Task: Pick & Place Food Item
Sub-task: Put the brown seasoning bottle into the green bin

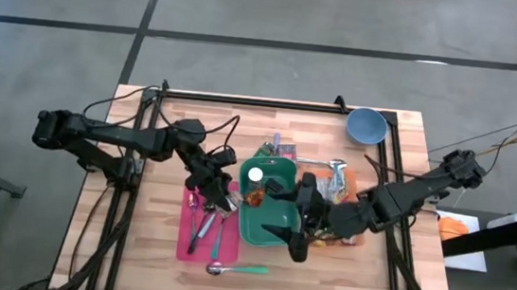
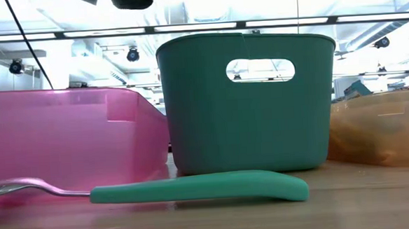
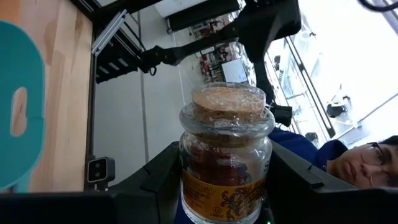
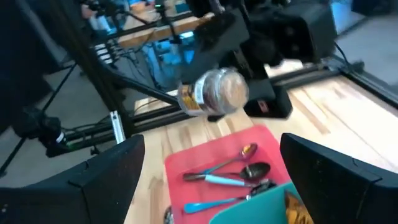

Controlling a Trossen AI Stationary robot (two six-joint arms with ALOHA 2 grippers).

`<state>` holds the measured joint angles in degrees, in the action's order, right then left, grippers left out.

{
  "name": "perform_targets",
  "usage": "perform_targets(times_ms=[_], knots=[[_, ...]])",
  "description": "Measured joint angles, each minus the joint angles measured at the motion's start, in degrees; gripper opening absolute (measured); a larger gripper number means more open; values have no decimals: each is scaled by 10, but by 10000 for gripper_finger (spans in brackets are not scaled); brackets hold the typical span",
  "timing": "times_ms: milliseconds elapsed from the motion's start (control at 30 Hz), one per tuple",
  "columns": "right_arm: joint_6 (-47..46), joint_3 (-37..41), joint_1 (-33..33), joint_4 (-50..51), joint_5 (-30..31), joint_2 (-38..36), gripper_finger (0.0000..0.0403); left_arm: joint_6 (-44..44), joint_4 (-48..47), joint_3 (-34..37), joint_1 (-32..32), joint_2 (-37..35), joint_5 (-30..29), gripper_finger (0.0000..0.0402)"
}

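Jar (image 3: 227, 152) in left gripper (image 3: 224, 186), orange label unreadable

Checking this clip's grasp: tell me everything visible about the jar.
The jar is clear glass with a cork stopper under plastic wrap, reddish contents and an orange-yellow label. The left gripper holds it by its sides, one finger against each side. In the right wrist view it hangs sideways in the air, cork end toward that camera, above the pink tray. Nothing else touches it.
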<state>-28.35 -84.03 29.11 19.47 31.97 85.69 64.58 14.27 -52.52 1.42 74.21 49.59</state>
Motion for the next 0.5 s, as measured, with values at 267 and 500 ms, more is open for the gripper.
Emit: perform_targets(times_ms=[267, 500], knots=[[33, 0, -62, -18, -92, 0, 369, -1, 0, 0, -31, -2, 6, 173], [35, 0, -88, -112, -203, 0, 369, 0, 1, 0, -34, -2, 6, 173]])
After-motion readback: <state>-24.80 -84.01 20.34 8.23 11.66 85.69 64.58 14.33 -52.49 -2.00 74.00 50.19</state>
